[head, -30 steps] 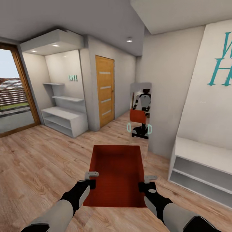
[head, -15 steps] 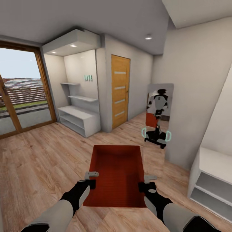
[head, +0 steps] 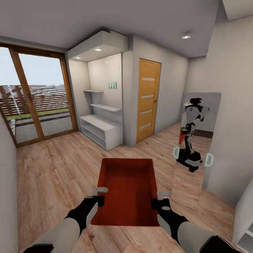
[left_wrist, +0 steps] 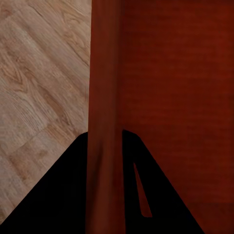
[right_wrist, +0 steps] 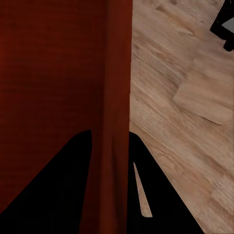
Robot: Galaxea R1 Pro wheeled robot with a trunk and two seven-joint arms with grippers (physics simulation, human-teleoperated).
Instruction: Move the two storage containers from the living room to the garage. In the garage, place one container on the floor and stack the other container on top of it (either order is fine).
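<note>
Carrying storage container (head: 127,189) over wood floor (head: 52,168): left gripper (head: 99,195), right gripper (head: 159,199) each pinching side wall

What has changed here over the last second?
The robot's view has swung left: the glass doors fill more of the picture, and the wooden door and mirror have slid right. The grip is unchanged: left gripper and right gripper stay clamped on the storage container.
</note>
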